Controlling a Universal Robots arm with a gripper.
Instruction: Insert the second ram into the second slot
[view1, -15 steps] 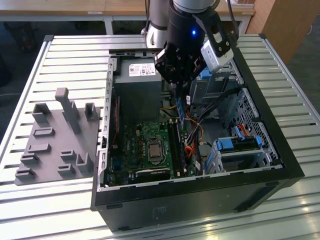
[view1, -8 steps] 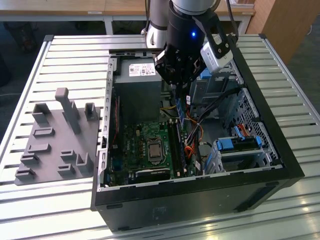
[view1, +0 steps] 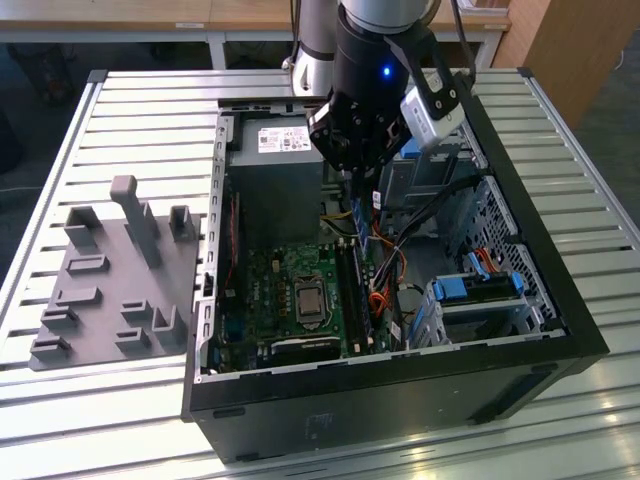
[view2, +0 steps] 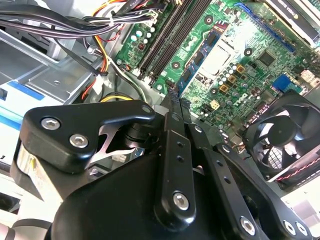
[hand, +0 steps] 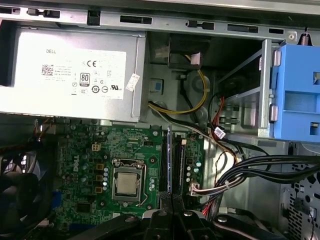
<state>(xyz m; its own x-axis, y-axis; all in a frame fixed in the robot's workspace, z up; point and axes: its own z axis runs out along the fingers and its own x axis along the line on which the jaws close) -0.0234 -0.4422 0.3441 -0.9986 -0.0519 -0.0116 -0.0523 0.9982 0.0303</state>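
My gripper (view1: 352, 183) hangs inside the open computer case (view1: 560, 300), over the far end of the motherboard (view1: 270, 290). It is shut on the second ram (view1: 357, 218), a thin blue stick that hangs below the fingers. In the first wrist view the ram (hand: 170, 165) appears edge-on as a dark blade rising from the gripper (hand: 172, 214), lined up along the black ram slots (hand: 178, 160). The second wrist view has the closed fingers (view2: 172, 130) pointing toward the slots (view2: 167, 37). The stick is above the slots (view1: 347, 290), and I cannot tell whether it touches them.
A power supply (view1: 280, 140) lies at the case's far end. Black and coloured cables (view1: 420, 205) run close beside the slots on the exterior view's right. Blue drive-bay latches (view1: 480, 285) stand further right. The processor socket (view1: 307, 297) and a fan (view2: 285, 135) are near. A grey fixture (view1: 120, 280) lies outside.
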